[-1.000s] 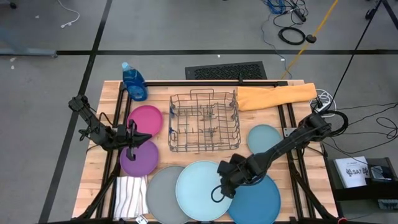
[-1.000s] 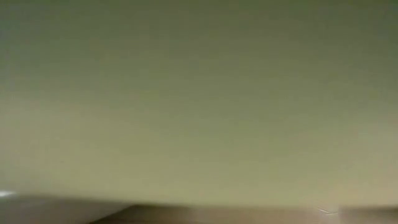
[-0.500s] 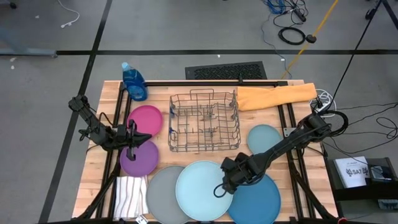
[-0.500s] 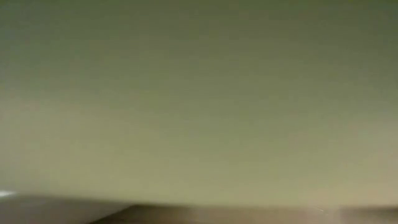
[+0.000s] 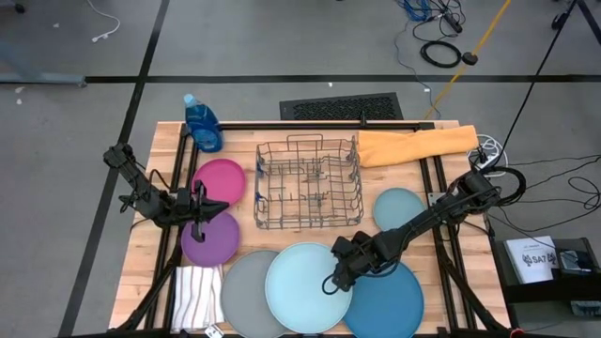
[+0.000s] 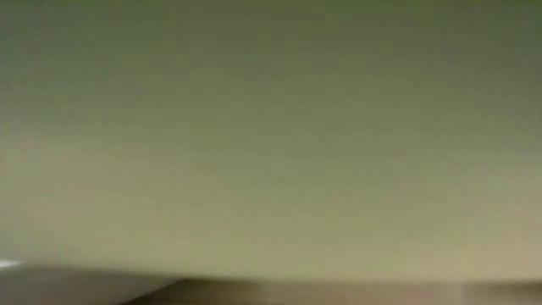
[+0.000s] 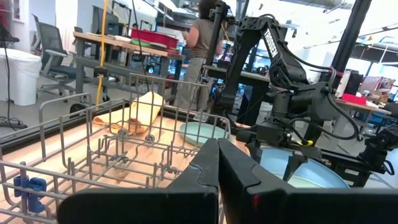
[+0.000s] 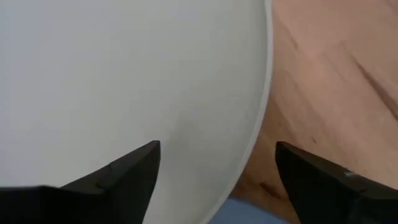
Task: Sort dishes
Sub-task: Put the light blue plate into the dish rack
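Six plates lie flat on the wooden table: magenta (image 5: 221,178), purple (image 5: 208,239), grey (image 5: 242,289), light blue (image 5: 299,286), dark blue (image 5: 390,302) and pale teal (image 5: 398,208). The light blue plate overlaps the grey and dark blue ones. My right gripper (image 5: 331,281) points steeply down, open, over the light blue plate's right rim (image 8: 264,93). One finger (image 8: 124,171) stands over the plate and the other (image 8: 323,180) over bare wood. My left gripper (image 5: 223,204) hovers shut between the magenta and purple plates, pointing at the wire rack (image 7: 124,155).
The wire dish rack (image 5: 308,183) stands mid-table. A blue bottle (image 5: 202,122) is at the far left, an orange cloth (image 5: 413,145) at the far right, and a striped white cloth (image 5: 195,296) at the near left. A person (image 7: 199,37) stands beyond the table.
My right gripper has sunk toward the light blue plate's right rim, rolling a little, and has stayed open. The plates have not moved.
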